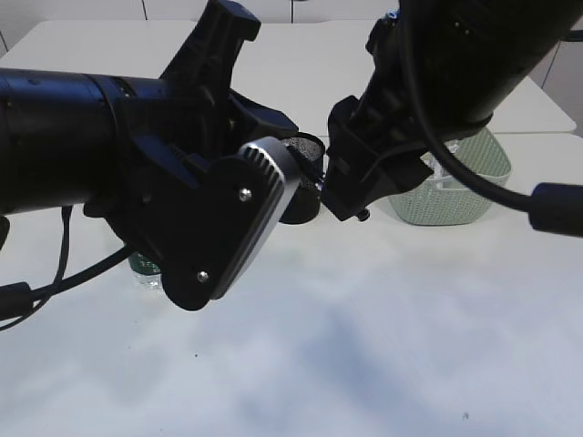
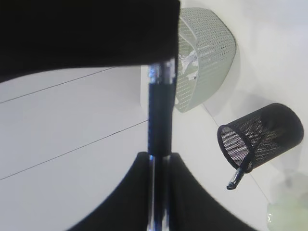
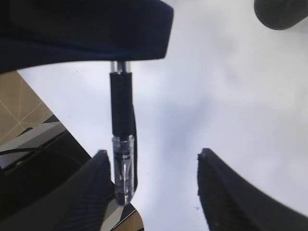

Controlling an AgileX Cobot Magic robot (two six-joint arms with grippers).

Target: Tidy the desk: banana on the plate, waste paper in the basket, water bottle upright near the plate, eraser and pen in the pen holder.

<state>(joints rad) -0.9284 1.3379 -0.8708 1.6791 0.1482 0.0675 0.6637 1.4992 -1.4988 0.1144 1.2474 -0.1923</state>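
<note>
Left fingers [image 2: 156, 166] clamp the pen [image 2: 159, 115] in mid-air above the surface [image 2: 72, 144]; right fingers [image 3: 151, 175] stand spread, one touching its clear end. Mesh pen holder [image 2: 262, 137] nearby.

The scene is brightly and evenly lit from above. Soft, mottled shadows are cast on the white tabletop [image 1: 364, 364]. The black arm housings are rendered near-silhouette and blurred in both wrist views. Glare is noted on the ribbed silver camera casing [image 1: 264, 196].
</note>
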